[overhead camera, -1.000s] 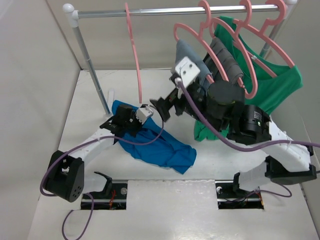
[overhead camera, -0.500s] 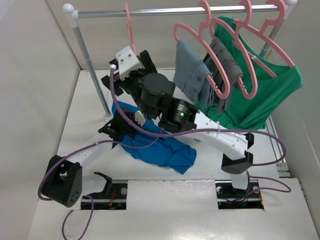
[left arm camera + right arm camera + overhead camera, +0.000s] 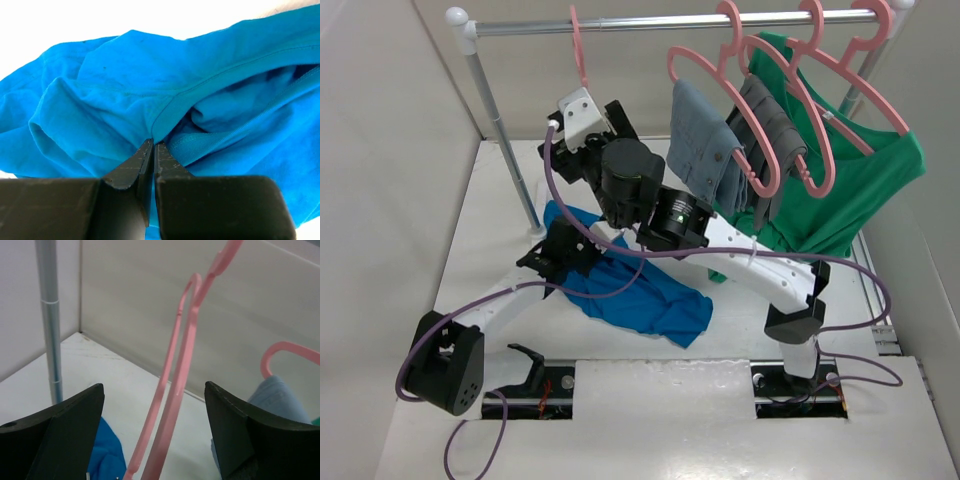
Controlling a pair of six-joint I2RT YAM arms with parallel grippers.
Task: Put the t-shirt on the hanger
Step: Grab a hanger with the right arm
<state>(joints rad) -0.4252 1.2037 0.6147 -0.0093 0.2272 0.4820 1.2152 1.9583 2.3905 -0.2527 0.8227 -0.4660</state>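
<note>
Left gripper (image 3: pixel 152 144) clamped tight on a fold of the crumpled bright blue cloth t-shirt (image 3: pixel 115 85).
Right gripper (image 3: pixel 152 387) gapes wide, the slim pink plastic hanger (image 3: pixel 183 355) hanging between its fingers.

Our left arm (image 3: pixel 485 297) lies low and extended forward, the left gripper (image 3: pixel 152 146) pinched tight on a fold of the t-shirt (image 3: pixel 125 75). Our right arm (image 3: pixel 750 262) reaches up and across to the left, passing above it, the right gripper (image 3: pixel 152 390) spread wide.
</note>
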